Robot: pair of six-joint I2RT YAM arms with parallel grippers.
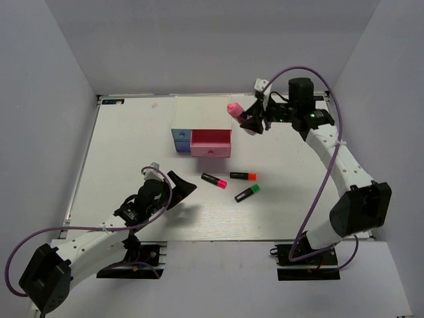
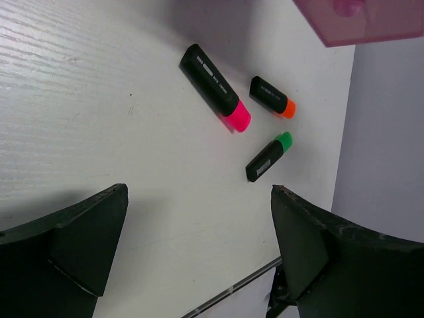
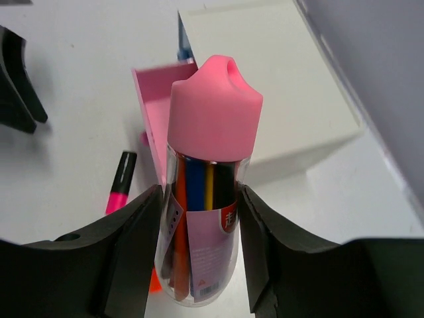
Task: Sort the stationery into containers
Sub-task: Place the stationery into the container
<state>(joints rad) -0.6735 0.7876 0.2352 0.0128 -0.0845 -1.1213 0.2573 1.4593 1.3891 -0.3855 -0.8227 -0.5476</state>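
Left pincer (image 1: 169, 180) sat low over near-left bench (image 1: 132, 146), fingers spread, nothing between them. Beyond it, three short black highlighters lay flat and apart: green-capped highlighter (image 1: 246, 193) nearest, then pink-capped highlighter (image 1: 214, 179) and orange-capped highlighter (image 1: 243, 175). Farther back stood white chest (image 1: 199, 112), pink drawer (image 1: 211, 142) pulled out, light blue drawer (image 1: 179, 138) at its left. Right pincer (image 1: 248, 119), raised by chest's right side, pinched clear tube (image 3: 202, 218): moulded pink cap (image 3: 213, 109), coloured pens inside, pink label low on body.
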